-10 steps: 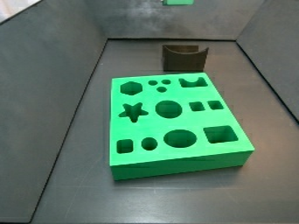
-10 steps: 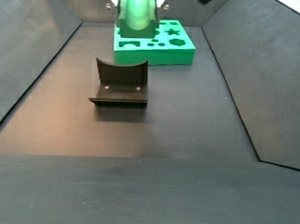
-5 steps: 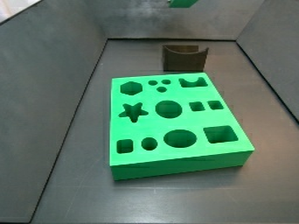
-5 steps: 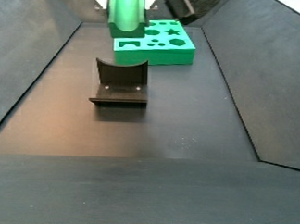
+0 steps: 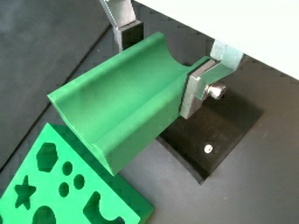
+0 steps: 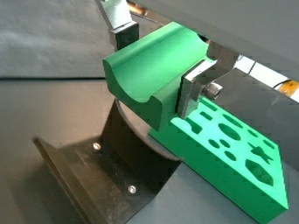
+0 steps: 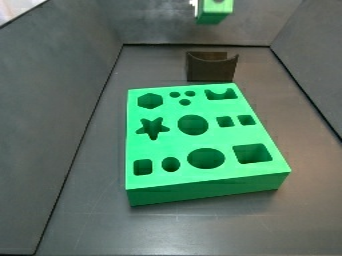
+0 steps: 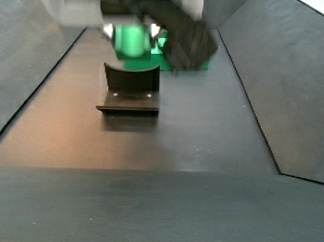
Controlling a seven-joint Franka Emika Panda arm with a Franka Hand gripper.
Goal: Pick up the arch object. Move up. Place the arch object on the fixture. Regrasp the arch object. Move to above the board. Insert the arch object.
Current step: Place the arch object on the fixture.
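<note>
Your gripper (image 5: 170, 54) is clamped on the arch (image 5: 122, 101): in both wrist views the silver fingers (image 5: 201, 83) press on opposite sides of the green piece, its curved groove facing up between them. In a wrist view the arch (image 6: 158, 66) hangs above the fixture (image 6: 100, 171), with the board (image 6: 233, 153) beside it.

In a side view you see the arch (image 7: 213, 8) only as a small green block at the top edge of the frame, high above the fixture (image 7: 210, 65), which stands on the floor in the upper middle. The board (image 7: 201, 145) fills the centre of that frame, lying flat, well apart from the arch.

In a side view the gripper (image 8: 134, 22) is a blurred mass in the upper middle, the arch (image 8: 130, 42) showing green just above the fixture (image 8: 128, 90). You cannot tell whether they touch.
</note>
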